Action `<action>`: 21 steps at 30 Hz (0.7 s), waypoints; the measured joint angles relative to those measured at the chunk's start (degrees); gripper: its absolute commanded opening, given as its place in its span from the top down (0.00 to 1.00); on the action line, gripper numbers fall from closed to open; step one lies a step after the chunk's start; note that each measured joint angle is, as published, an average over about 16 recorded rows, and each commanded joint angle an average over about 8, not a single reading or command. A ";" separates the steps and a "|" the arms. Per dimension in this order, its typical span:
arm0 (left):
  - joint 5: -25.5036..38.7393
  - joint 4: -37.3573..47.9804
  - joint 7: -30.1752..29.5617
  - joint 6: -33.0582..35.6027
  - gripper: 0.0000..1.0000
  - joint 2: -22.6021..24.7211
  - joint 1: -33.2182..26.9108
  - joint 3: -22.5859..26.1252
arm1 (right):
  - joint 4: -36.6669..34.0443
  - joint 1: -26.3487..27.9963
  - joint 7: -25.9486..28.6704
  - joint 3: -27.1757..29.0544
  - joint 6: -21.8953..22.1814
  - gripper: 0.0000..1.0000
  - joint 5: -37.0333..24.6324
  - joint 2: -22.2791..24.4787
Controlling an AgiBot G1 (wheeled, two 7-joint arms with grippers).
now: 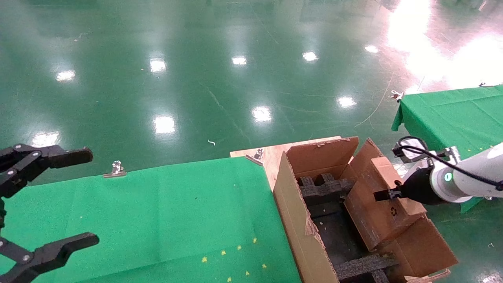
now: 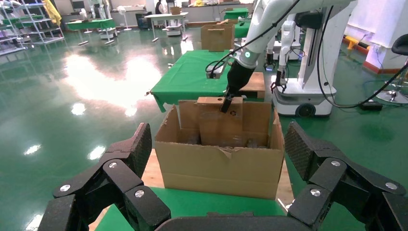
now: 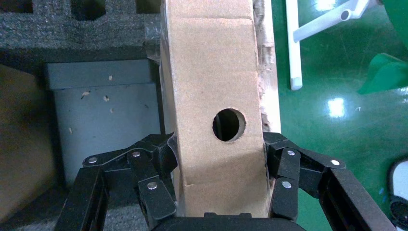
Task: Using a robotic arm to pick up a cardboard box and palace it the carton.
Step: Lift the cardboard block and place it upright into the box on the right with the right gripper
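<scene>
The small brown cardboard box [image 1: 377, 208] with a round hole [image 3: 229, 124] and a black recycling mark is held tilted, its lower end down inside the large open carton [image 1: 292, 204]. My right gripper [image 1: 387, 194], on the white arm with a teal ring [image 1: 448, 177], is shut on the box's upper end; in the right wrist view the fingers [image 3: 284, 168] press both sides of the box [image 3: 216, 86]. Black foam inserts [image 1: 326, 188] lie in the carton. My left gripper [image 1: 91, 197] is open and empty at the far left above the green cloth.
The carton stands on a wooden board [image 1: 271, 155] at the right end of the green-clothed table [image 1: 157, 212], which has metal clips [image 1: 116, 169] on its far edge. A second green table [image 1: 452, 114] stands at the right. Shiny green floor lies beyond.
</scene>
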 measured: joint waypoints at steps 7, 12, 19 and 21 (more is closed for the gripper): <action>0.00 0.00 0.00 0.00 0.00 0.00 0.00 0.00 | -4.33 -3.12 -0.87 -0.92 3.84 1.00 0.08 -3.02; 0.00 0.00 0.00 0.00 0.00 0.00 0.00 0.01 | -8.51 -5.34 -2.99 -1.45 6.29 1.00 1.40 -5.54; -0.01 0.00 0.00 0.00 0.00 0.00 0.00 0.01 | -15.11 -8.30 -7.20 -1.92 8.98 1.00 4.53 -9.06; -0.01 0.00 0.01 0.00 0.00 0.00 0.00 0.01 | -17.04 -9.05 -8.57 -1.96 9.54 1.00 5.61 -10.02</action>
